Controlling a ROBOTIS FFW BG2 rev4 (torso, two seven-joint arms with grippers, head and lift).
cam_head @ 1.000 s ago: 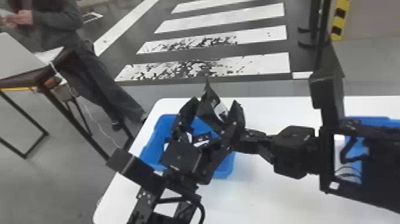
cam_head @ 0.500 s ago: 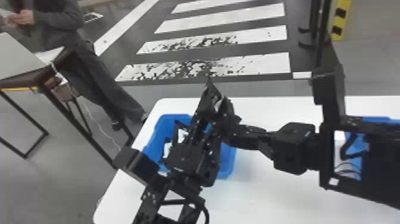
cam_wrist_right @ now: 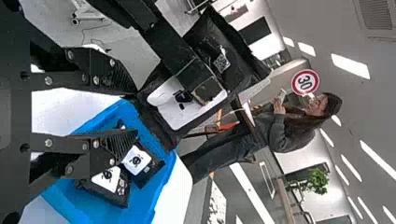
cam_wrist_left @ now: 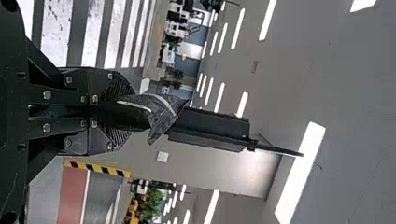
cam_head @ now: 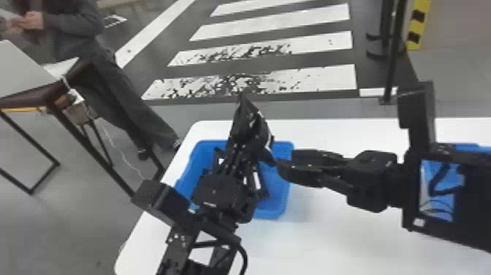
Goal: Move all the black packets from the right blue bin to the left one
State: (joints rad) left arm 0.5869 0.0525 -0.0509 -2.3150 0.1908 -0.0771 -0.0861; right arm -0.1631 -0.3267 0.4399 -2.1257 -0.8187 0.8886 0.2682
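Observation:
Above the left blue bin (cam_head: 279,210), my left gripper (cam_head: 246,140) is shut on a black packet (cam_head: 244,117) that points upward. In the left wrist view, the left gripper (cam_wrist_left: 126,112) pinches this packet (cam_wrist_left: 166,114) between its fingers. My right gripper (cam_head: 274,162) is just to the packet's right; in the right wrist view the right gripper (cam_wrist_right: 135,112) stands open, its fingers spread on either side of the packet's edge (cam_wrist_right: 156,126). Two black packets with white labels, one (cam_wrist_right: 105,182) beside the other (cam_wrist_right: 137,161), lie in the left bin.
The right blue bin (cam_head: 471,148) is partly hidden behind my right arm. Both bins stand on a white table (cam_head: 339,237). A dark-framed side table (cam_head: 44,93) is off to the left, with a person behind it.
My left gripper has closed on the packet, its fingers spread around it a second ago. The right gripper has let go of the packet and shifted slightly right.

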